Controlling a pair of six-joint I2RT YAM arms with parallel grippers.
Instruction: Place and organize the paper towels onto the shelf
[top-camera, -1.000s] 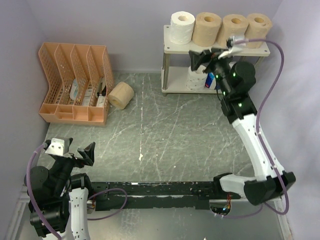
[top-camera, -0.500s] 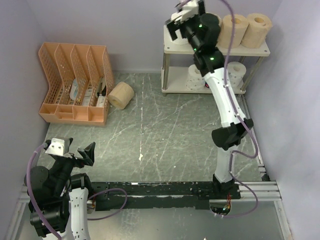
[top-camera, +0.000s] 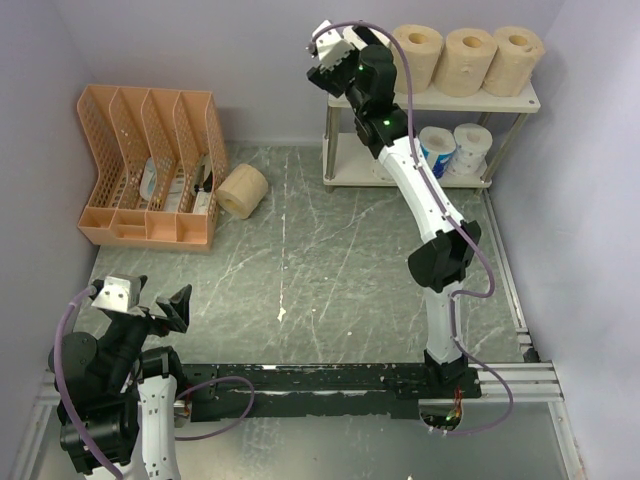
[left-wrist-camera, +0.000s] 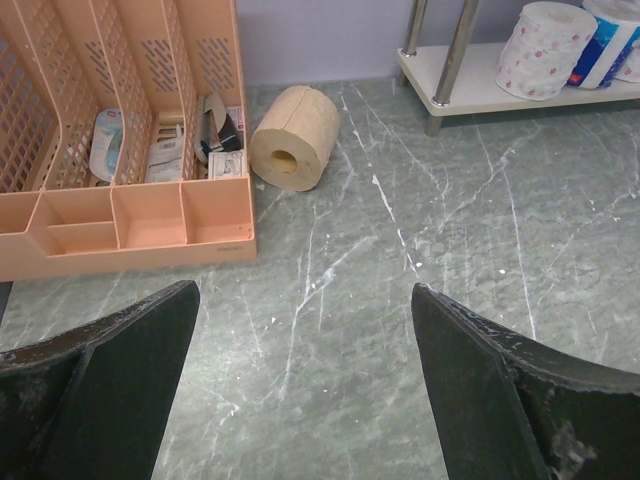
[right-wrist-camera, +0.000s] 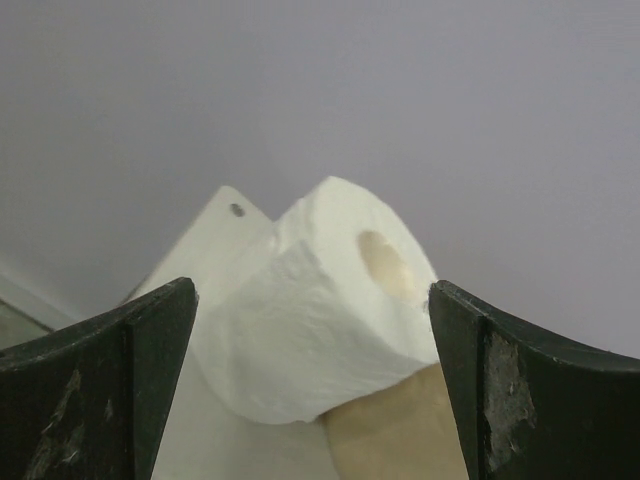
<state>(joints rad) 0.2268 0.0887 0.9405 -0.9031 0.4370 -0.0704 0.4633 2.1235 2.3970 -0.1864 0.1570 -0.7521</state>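
While one loose tan roll (left-wrist-camera: 292, 138) lies on its side on the table (top-camera: 330, 260), just beside the orange organizer (top-camera: 145, 165) and well apart from the shelf (top-camera: 530, 100), I count this job as mostly done but not finished. The top board carries three tan rolls (top-camera: 470, 55) in a row. The lower board holds a blue-and-white roll (top-camera: 437, 150) next to a dotted roll (left-wrist-camera: 545, 50).

My right gripper (top-camera: 332, 62) is up at the left end of the top board, and in the overhead view the arm hides whatever stands under it. Through the right wrist camera I see a white roll (right-wrist-camera: 320, 310) ahead of the fingers (right-wrist-camera: 100, 390), centred in the gap between them. The fingers are spread wide, and neither one touches the paper as far as I can see. A tan edge shows just under the white roll, but I cannot tell whether the two touch. The board's corner shows just past the roll.

I read the step in hand as seating this white roll at the end of the top row. For the next move I would draw the gripper straight back with the fingers kept wide. The roll sits close to the corner, and a nudge could tip it off.

After that comes the loose roll. My left gripper (left-wrist-camera: 305, 290) sits low at the near edge, fingers apart and holding nothing. The roll is well ahead of it, hollow core facing the camera, so it would need a long reach.
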